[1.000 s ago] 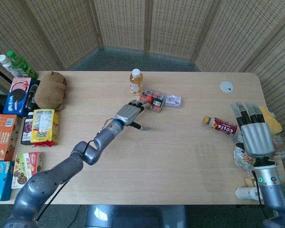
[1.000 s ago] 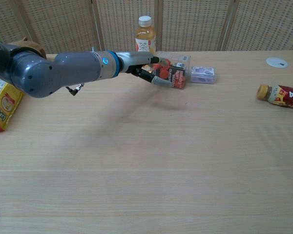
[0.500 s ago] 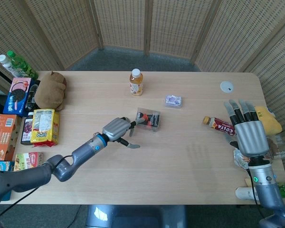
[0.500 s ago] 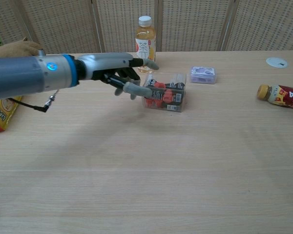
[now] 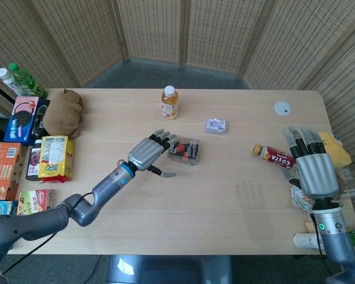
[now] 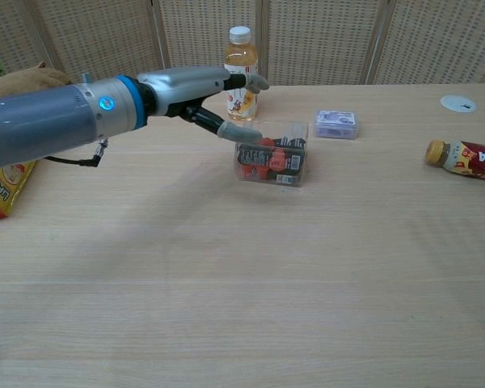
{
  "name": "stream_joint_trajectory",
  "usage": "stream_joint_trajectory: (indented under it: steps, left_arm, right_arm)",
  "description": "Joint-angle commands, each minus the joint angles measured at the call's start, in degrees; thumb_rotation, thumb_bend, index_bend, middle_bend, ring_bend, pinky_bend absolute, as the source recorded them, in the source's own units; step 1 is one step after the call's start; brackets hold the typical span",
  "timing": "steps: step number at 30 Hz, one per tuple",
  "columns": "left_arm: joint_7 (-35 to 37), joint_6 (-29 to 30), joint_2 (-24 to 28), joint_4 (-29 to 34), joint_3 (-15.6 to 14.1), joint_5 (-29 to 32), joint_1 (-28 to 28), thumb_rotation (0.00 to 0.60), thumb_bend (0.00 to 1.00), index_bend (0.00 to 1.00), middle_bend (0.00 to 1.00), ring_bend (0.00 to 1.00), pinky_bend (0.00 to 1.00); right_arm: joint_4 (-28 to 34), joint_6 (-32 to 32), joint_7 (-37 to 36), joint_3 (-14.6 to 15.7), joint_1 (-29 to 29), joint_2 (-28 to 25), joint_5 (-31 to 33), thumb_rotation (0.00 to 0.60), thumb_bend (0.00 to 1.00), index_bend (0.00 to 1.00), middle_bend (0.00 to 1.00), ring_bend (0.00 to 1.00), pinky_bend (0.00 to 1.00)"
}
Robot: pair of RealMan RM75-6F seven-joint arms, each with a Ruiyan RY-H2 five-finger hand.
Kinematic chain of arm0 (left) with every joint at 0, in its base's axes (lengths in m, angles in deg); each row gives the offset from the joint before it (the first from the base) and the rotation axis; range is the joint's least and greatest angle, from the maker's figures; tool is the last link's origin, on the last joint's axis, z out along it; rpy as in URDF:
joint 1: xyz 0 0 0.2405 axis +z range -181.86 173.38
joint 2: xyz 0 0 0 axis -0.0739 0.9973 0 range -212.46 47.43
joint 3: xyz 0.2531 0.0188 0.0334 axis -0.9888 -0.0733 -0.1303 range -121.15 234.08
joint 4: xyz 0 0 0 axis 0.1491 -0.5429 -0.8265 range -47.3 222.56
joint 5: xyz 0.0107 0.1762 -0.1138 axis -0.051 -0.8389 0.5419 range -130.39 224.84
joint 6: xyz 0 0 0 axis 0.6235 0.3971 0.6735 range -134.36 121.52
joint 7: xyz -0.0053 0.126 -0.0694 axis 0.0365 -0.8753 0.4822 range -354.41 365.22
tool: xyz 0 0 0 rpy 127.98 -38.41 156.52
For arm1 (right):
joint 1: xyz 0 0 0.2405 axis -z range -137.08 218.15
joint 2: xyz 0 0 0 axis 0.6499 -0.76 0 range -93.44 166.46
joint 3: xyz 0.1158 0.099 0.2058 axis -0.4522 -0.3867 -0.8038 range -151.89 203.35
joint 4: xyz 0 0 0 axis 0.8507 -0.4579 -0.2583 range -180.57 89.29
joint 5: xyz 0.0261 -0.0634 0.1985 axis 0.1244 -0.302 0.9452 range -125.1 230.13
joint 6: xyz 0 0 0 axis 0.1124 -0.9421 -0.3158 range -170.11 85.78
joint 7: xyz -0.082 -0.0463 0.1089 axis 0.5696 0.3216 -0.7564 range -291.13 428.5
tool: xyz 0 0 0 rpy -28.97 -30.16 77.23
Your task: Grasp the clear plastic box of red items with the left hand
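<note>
The clear plastic box of red items (image 5: 187, 149) (image 6: 273, 158) rests flat on the wooden table, a little left of its middle. My left hand (image 5: 149, 153) (image 6: 196, 86) hovers at the box's left end with its fingers stretched out over the far corner. Its thumb (image 6: 239, 133) sticks out in front of the box's left side. Nothing is held between the fingers. My right hand (image 5: 313, 170) hangs at the table's right edge, fingers spread and empty; it shows only in the head view.
A tea bottle (image 5: 169, 102) (image 6: 240, 69) stands behind the box, and a small purple-labelled case (image 5: 215, 125) (image 6: 336, 124) lies to its back right. A red-labelled bottle (image 5: 274, 157) (image 6: 467, 158) lies at the right. Snack packs (image 5: 55, 157) and a brown plush (image 5: 62, 111) line the left edge.
The box came forward from beside the purple case to mid-table with my left hand. Since then the hand's curled fingers have straightened and spread, and the box stays put.
</note>
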Motion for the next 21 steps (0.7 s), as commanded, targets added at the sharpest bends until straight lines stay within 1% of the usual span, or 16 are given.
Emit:
stream_joint_trajectory:
  steps: [1, 5, 6, 10, 12, 15, 21]
  left_arm:
    - [-2.97, -2.35, -4.17, -5.17, 1.97, 1.49, -3.35, 0.191, 0.00, 0.00, 0.00, 0.00, 0.00]
    - [-4.77, -4.87, -8.03, -10.79, 3.26, 3.02, -6.21, 0.196, 0.00, 0.00, 0.00, 0.00, 0.00]
    - [-5.10, -5.52, -8.86, -12.08, 3.48, 3.33, -6.85, 0.213, 0.00, 0.00, 0.00, 0.00, 0.00]
    - [-5.76, -8.55, -12.16, -17.34, 4.19, 4.42, -9.52, 0.344, 0.00, 0.00, 0.00, 0.00, 0.00]
    - [-5.61, -9.62, -13.31, -19.16, 4.47, 4.80, -10.42, 0.384, 0.00, 0.00, 0.00, 0.00, 0.00]
    - [-5.89, -11.27, -14.84, -21.93, 4.41, 4.94, -11.76, 0.424, 0.00, 0.00, 0.00, 0.00, 0.00]
    - [-6.43, -13.44, -17.30, -26.04, 3.96, 5.00, -13.36, 0.436, 0.00, 0.00, 0.00, 0.00, 0.00]
  right_arm:
    - [0.24, -0.30, -0.79, 0.18, 0.46, -0.54, -0.23, 0.599, 0.24, 0.00, 0.00, 0.00, 0.00]
    - [0.48, -0.72, -1.78, 0.36, 1.00, -1.24, -0.67, 0.589, 0.24, 0.00, 0.00, 0.00, 0.00]
    - [0.53, -0.83, -1.96, 0.41, 1.12, -1.40, -0.79, 0.579, 0.24, 0.00, 0.00, 0.00, 0.00]
    - [0.45, -1.52, -2.78, 0.50, 1.64, -1.85, -1.42, 0.560, 0.24, 0.00, 0.00, 0.00, 0.00]
    - [0.41, -1.73, -3.16, 0.46, 1.80, -1.99, -1.57, 0.555, 0.24, 0.00, 0.00, 0.00, 0.00]
    - [0.31, -2.11, -3.73, 0.35, 1.96, -2.12, -1.95, 0.550, 0.24, 0.00, 0.00, 0.00, 0.00]
    - [-0.28, -2.72, -5.19, 0.23, 2.21, -1.94, -2.66, 0.548, 0.24, 0.00, 0.00, 0.00, 0.00]
